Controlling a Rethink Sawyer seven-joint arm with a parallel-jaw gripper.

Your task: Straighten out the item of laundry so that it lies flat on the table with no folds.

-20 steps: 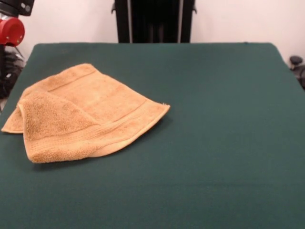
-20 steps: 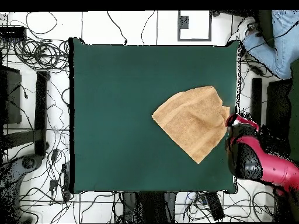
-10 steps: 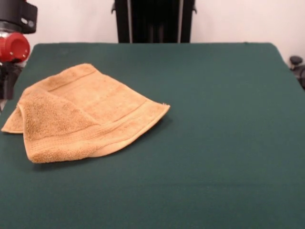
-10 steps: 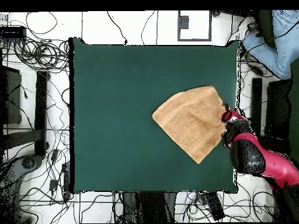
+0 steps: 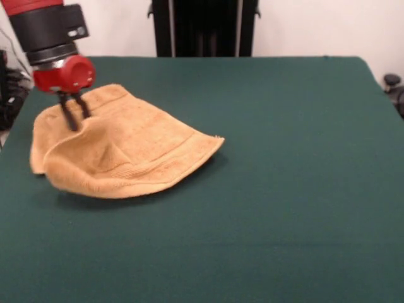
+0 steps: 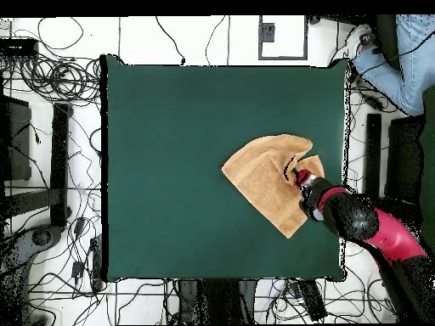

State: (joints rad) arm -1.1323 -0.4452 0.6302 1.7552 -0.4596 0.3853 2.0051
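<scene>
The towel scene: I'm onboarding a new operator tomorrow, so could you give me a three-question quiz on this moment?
1. True or false: the towel lies fully flat on the table.
2. In the front view, where is the gripper?
A. Over the bare right half of the table
B. At the towel's left part
C. Out of the picture
3. Fill in: in the overhead view, the towel lies toward the picture's ____ side of the table.

Key: 1 false, it is bunched and humped; 2 B; 3 right.

The tool's (image 5: 73,117) tips sink into the towel (image 5: 126,148), grip perhaps hidden.
</scene>
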